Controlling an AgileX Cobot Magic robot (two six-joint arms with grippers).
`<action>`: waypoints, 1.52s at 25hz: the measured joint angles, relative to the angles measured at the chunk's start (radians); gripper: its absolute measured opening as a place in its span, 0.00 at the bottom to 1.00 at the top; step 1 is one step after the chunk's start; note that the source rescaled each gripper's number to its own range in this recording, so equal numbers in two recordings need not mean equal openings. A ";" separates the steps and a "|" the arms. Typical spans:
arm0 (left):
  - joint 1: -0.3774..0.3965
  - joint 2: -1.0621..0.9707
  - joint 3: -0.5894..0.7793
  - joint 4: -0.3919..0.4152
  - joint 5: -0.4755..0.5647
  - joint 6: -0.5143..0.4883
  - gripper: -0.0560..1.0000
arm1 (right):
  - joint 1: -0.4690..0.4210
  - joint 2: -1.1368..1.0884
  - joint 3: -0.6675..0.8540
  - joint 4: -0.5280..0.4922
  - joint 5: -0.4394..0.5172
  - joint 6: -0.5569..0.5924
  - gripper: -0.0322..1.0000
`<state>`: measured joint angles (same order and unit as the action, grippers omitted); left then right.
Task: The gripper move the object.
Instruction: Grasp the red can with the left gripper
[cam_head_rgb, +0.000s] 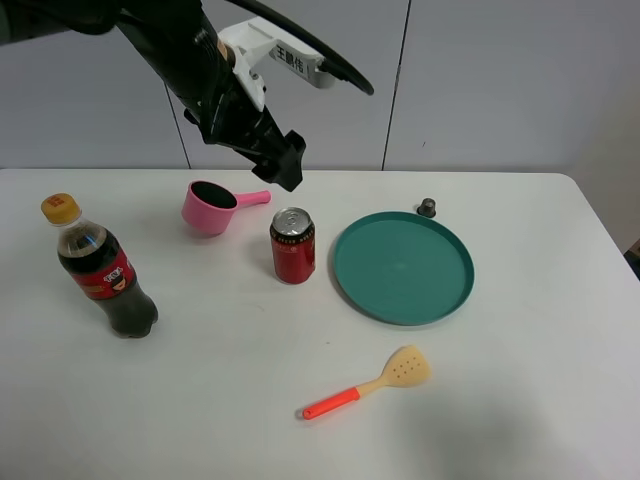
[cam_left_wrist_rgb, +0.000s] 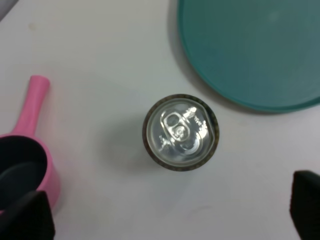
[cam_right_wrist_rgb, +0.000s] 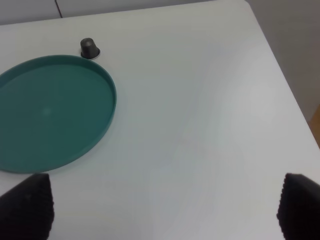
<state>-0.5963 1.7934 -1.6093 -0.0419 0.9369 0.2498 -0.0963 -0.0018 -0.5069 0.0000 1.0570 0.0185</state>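
on the white table (cam_head_rgb: 520, 380), left of centre, the object (cam_head_rgb: 293, 246) stands upright: a short red metal cylinder with a shiny silver lid, its pull tab and pressed ridges clear in the left wrist view. dark marks run down its red side, too small to read. it sits between a glossy pink plastic scoop (cam_head_rgb: 210, 207) with a dark bowl on its far left and a round, smooth teal plate (cam_head_rgb: 402, 266) with a low raised rim on its right, touching neither.

the left gripper (cam_head_rgb: 285, 160) hovers above and on the far side of the can, jaws spread wide and holding nothing. a white bracket on its arm carries dark printed characters i cannot read. the right gripper (cam_right_wrist_rgb: 162, 207) also has its matte black fingers (cam_right_wrist_rgb: 27, 205) far apart, empty, over bare table to the right of the plate.

a dark cola bottle (cam_head_rgb: 100, 268) with a yellow cap and red label stands at the left. a tan, perforated spatula (cam_head_rgb: 365, 384) with an orange-red handle lies near. a small dark capsule (cam_head_rgb: 428, 207) sits by the plate's far rim.
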 joint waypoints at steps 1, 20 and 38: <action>-0.004 0.013 0.000 0.004 -0.006 0.016 0.92 | 0.000 0.000 0.000 0.000 0.000 0.000 1.00; -0.015 0.235 -0.002 -0.041 -0.130 0.250 0.92 | 0.000 0.000 0.000 0.000 0.000 0.000 1.00; -0.015 0.371 -0.002 -0.042 -0.206 0.317 0.92 | 0.000 0.000 0.000 0.000 0.000 0.000 1.00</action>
<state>-0.6113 2.1644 -1.6114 -0.0841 0.7307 0.5671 -0.0963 -0.0018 -0.5069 0.0000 1.0570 0.0185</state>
